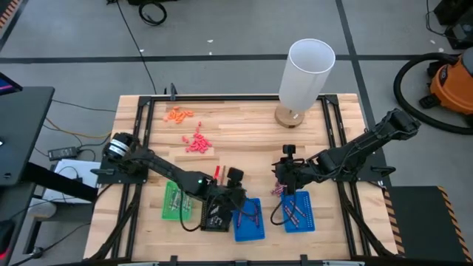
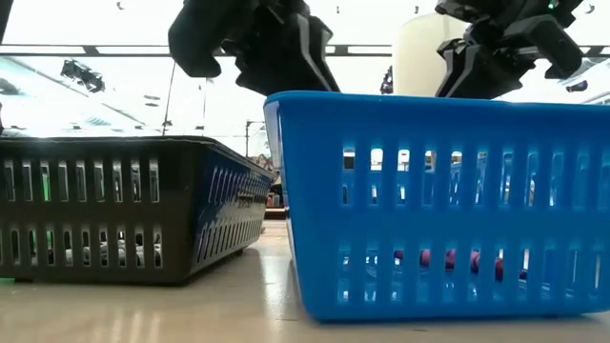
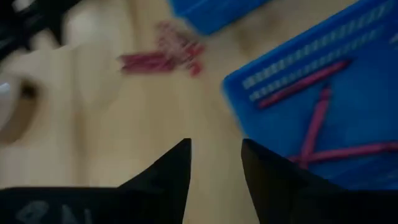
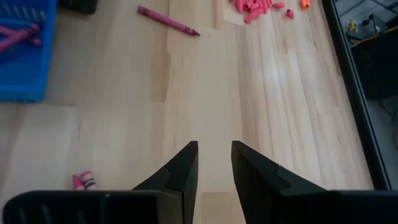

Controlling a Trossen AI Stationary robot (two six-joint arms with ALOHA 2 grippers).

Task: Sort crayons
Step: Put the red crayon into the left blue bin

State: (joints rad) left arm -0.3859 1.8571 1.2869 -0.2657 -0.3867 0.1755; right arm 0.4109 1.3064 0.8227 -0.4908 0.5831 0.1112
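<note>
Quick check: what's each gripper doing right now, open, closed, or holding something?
Left gripper: jaws open, empty, beside a blue tray.
Right gripper: jaws open, empty, over bare table.

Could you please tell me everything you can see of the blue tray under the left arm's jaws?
The blue tray is a small rectangular plastic basket with slotted walls, sitting flat near the table's front edge, right beside the black tray. Several maroon crayons lie loose and crossed on its floor. The left gripper hangs above it, jaws apart and empty. A second blue tray sits apart.
</note>
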